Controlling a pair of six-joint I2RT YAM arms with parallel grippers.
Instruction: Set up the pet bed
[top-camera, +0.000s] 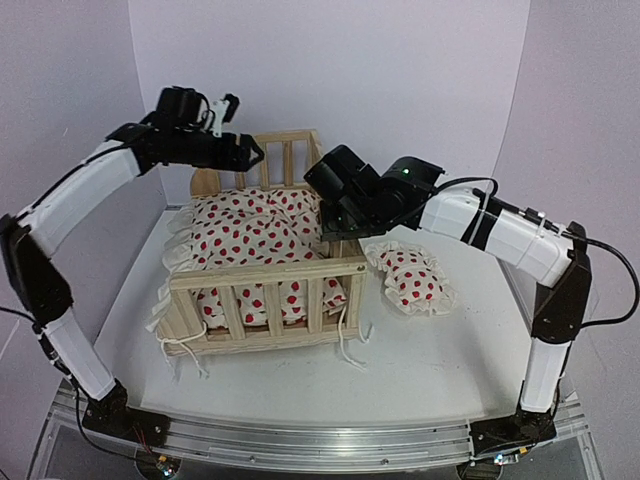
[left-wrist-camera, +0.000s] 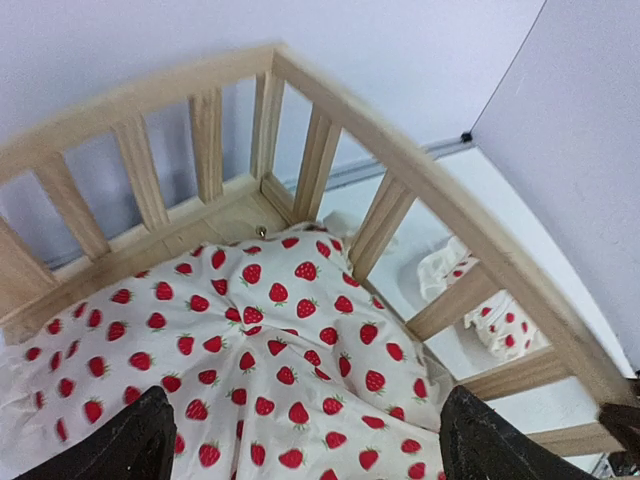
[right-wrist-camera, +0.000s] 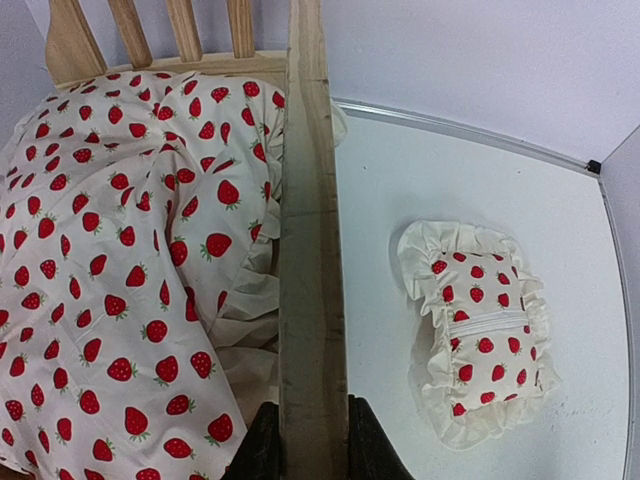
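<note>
Hidden: in the top view, the right gripper's (right-wrist-camera: 305, 442) fingertips are lost beneath its own black wrist body at the bed's right side.
Cut off: both wrist views show only the ends of the fingers (left-wrist-camera: 128, 440), at the bottom edge.
Blurred: the rails are smeared in the left wrist view, and the far corner is hard to read.
Pet bed (top-camera: 265, 272): stands upright on the white table (top-camera: 430, 350), left of centre.
In the bed: a strawberry-print ruffled cushion (top-camera: 255, 225), rumpled, fills the frame and bulges over the left side.
Tie strings (top-camera: 345, 345): trail from the front of the frame onto the table.
Left gripper (top-camera: 250, 152): spread wide with nothing between its fingers, above the cushion near the back rail.
Right gripper: clamped narrowly on the top bar of the bed's right side rail, one finger on each face.
Small pillow (top-camera: 410, 278): lies on the table right of the bed, apart from it, zipper side up.
</note>
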